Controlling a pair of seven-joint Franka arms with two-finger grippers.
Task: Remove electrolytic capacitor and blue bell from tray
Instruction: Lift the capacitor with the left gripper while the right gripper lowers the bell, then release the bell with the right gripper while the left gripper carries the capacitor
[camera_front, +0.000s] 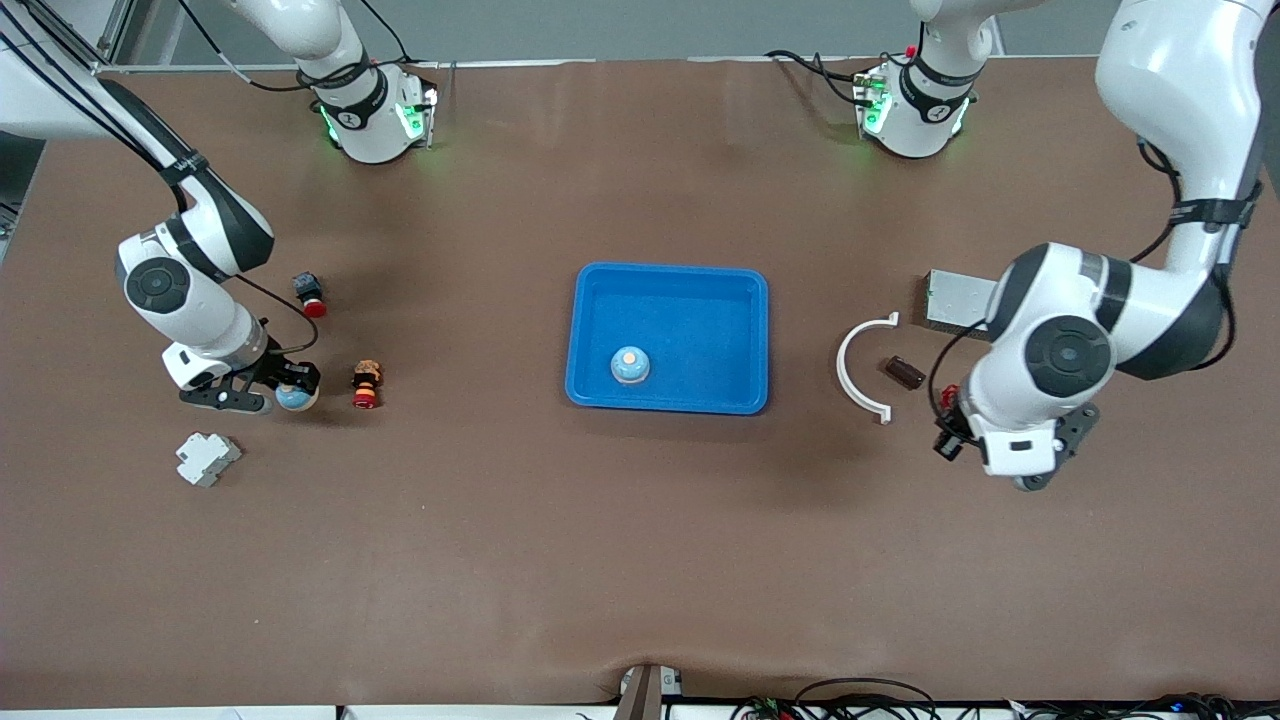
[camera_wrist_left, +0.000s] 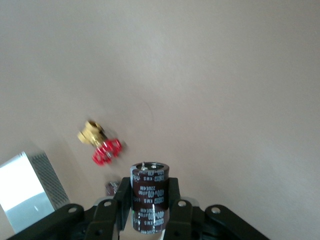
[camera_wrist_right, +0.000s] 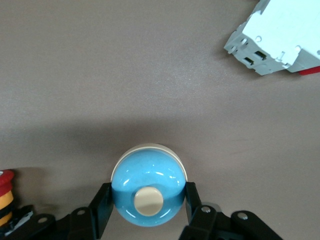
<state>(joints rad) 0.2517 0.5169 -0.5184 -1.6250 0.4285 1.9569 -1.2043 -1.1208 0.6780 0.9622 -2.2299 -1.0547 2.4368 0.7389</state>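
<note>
A tray (camera_front: 668, 285) sits mid-bench (camera_front: 640, 560) with 1 bell (camera_front: 630, 366) in it. Toward my right arm's end, my right tool (camera_wrist_right: 148, 200) is letting go of a 2nd bell (camera_front: 297, 398); a figurine (camera_front: 367, 384) stands just beside it, a push button (camera_front: 309, 292) farther from the front camera, a plastic block (camera_front: 207, 459) nearer. Toward my left arm's end, my left tool (camera_wrist_left: 148, 207) holds a capacitor (camera_wrist_left: 149, 196) near a curved strip (camera_front: 858, 366), a small cylinder (camera_front: 905, 372) and a metal box (camera_front: 958, 299).

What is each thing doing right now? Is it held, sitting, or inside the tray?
Left hand: shut on the capacitor.
Dark brown cylindrical capacitor: held, lifted off the table.
Right hand: letting go of a bell.
Round blue bell with cream button: being released, low at the table.
Second blue bell: sitting upright in the tray.
Blue rectangular plastic tray: flat on the table, holding one bell.
</note>
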